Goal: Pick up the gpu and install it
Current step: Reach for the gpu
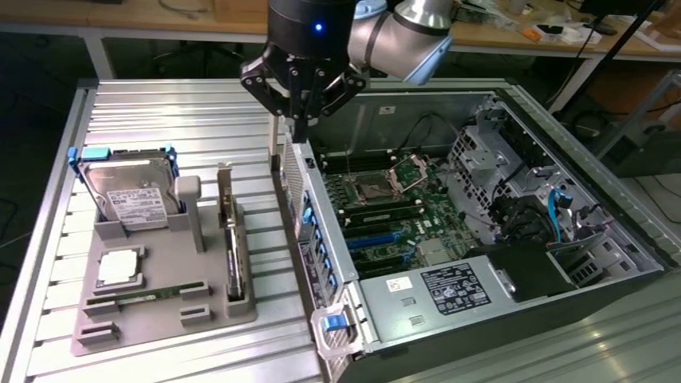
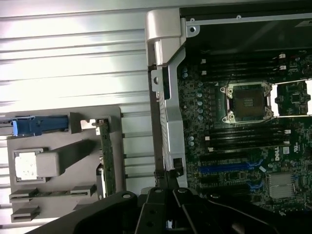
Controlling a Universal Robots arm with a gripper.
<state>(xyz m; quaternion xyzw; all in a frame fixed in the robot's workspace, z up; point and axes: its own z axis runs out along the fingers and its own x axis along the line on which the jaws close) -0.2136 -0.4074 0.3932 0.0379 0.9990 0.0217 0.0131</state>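
The gpu [image 1: 234, 255] stands on edge in a slot of the grey holder [image 1: 159, 319], its silver bracket end farthest from the table's front edge. In the wrist view the gpu [image 2: 107, 161] is a thin green edge beside the holder [image 2: 58, 146]. My gripper [image 1: 301, 132] hangs shut with nothing in it, just above the open computer case's left wall [image 1: 303, 207], to the exterior view's right of the gpu and apart from it. In the wrist view the gripper [image 2: 166, 179] sits over that wall [image 2: 168, 117]. Blue card slots [image 1: 375, 238] lie on the motherboard [image 2: 229, 168].
A silver hard drive [image 1: 130, 193] leans in the holder's back. A memory stick [image 1: 143, 297] and a silver chip [image 1: 117, 267] lie in its front. The case holds a power supply [image 1: 452, 289] and drive cages [image 1: 490, 152]. The ribbed metal table [image 1: 159, 112] spreads around them.
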